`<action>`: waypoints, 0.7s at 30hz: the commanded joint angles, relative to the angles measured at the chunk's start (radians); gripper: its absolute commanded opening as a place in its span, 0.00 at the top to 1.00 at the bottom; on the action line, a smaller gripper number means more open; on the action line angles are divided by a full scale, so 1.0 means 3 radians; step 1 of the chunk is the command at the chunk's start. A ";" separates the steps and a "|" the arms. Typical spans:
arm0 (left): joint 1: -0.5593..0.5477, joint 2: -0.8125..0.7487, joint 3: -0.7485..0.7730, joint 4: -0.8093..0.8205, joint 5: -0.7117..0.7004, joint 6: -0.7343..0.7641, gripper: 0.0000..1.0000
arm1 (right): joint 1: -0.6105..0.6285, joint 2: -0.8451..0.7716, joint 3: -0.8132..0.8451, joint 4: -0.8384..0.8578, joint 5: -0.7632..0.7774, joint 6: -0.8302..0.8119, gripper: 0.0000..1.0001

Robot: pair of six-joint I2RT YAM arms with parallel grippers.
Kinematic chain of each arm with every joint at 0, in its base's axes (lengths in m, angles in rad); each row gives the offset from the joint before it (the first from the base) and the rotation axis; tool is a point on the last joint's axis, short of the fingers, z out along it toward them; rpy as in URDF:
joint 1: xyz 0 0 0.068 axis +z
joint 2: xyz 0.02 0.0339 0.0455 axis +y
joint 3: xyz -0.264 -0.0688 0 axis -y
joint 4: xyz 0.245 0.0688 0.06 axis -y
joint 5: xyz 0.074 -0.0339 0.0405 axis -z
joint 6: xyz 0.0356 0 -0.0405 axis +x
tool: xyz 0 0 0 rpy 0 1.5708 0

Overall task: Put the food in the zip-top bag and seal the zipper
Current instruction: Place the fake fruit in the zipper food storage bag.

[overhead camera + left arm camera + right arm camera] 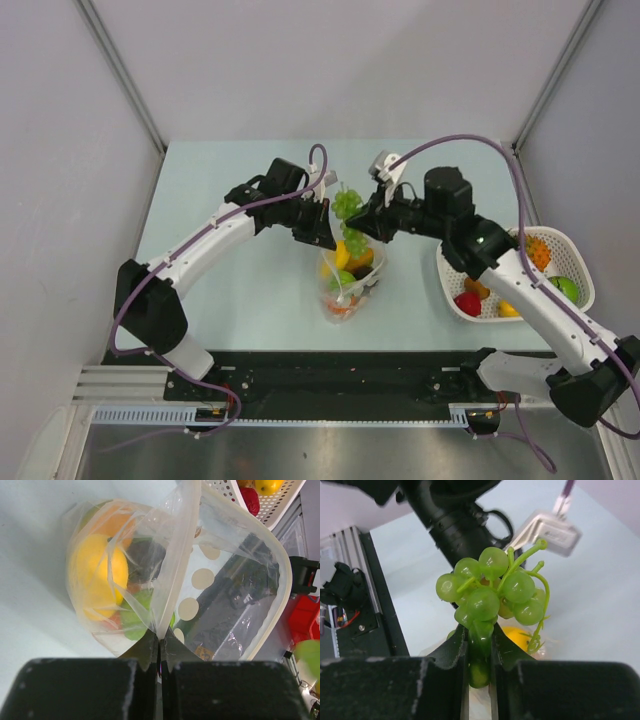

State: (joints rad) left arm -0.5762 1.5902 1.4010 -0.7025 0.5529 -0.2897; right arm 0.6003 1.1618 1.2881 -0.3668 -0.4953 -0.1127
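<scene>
The clear zip-top bag [347, 275] stands mid-table and holds a yellow mango [97, 575], an orange piece [361, 258] and green and red pieces. My left gripper [322, 232] is shut on the bag's whitish zipper strip [175, 575] and holds the mouth open; it also shows in the left wrist view [160, 642]. My right gripper [362, 226] is shut on a bunch of green grapes [490, 595] and holds it just above the bag's mouth; the grapes also show in the top view [346, 203].
A white slotted basket [572, 262] at the right holds several more pieces: red [467, 303], green [566, 289], orange [538, 250], yellow [508, 309]. A black rail [340, 380] runs along the near edge. Grey walls close in both sides.
</scene>
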 commanded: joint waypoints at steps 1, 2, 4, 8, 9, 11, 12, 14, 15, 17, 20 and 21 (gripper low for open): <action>0.0039 -0.0024 0.0147 0.0056 0.0064 -0.0072 1.00 | 0.0386 -0.0073 -0.0427 0.0695 0.0637 0.0126 1.00; 0.0044 -0.0024 0.0147 0.0066 0.0069 -0.0077 1.00 | 0.0433 -0.0073 -0.0524 0.0787 0.0745 0.0085 1.00; 0.0059 -0.0034 0.0152 0.0061 0.0074 -0.0057 1.00 | 0.0519 -0.0063 -0.0744 0.0819 0.0970 -0.0007 1.00; 0.0070 -0.0095 0.0126 0.0041 0.0049 -0.0036 1.00 | 0.0591 -0.0104 -0.1016 0.0845 0.1232 -0.0125 0.95; 0.0075 -0.0100 0.0111 0.0046 0.0049 -0.0036 1.00 | 0.0592 -0.0129 -0.1031 0.0799 0.1207 -0.0125 0.83; 0.0075 -0.0121 0.0096 0.0046 0.0054 -0.0031 1.00 | 0.0597 -0.0155 -0.0980 0.0646 0.1053 -0.0110 0.30; 0.0075 -0.0136 0.0086 0.0051 0.0054 -0.0031 1.00 | 0.0597 -0.0170 -0.0940 0.0589 0.1023 -0.0105 0.15; 0.0075 -0.0151 0.0080 0.0056 0.0049 -0.0031 1.00 | 0.0587 -0.0201 -0.0731 0.0406 0.1022 -0.0018 0.01; 0.0075 -0.0167 0.0075 0.0056 0.0039 -0.0031 1.00 | 0.0541 -0.0216 -0.0659 0.0334 0.1032 0.0028 0.00; 0.0075 -0.0192 0.0065 0.0066 0.0049 -0.0031 1.00 | 0.0459 -0.0252 -0.0429 0.0099 0.1109 0.0226 0.00; 0.0075 -0.0233 0.0024 0.0102 0.0064 -0.0047 1.00 | 0.0255 -0.0344 -0.0361 -0.0131 0.1236 0.0335 0.00; 0.0075 -0.0243 0.0004 0.0117 0.0079 -0.0052 1.00 | 0.0219 -0.0370 -0.0422 -0.0173 0.1308 0.0304 0.01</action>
State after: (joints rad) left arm -0.5621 1.5829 1.4010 -0.7013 0.5537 -0.2958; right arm 0.7174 1.1179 1.1164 -0.3363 -0.1799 -0.0723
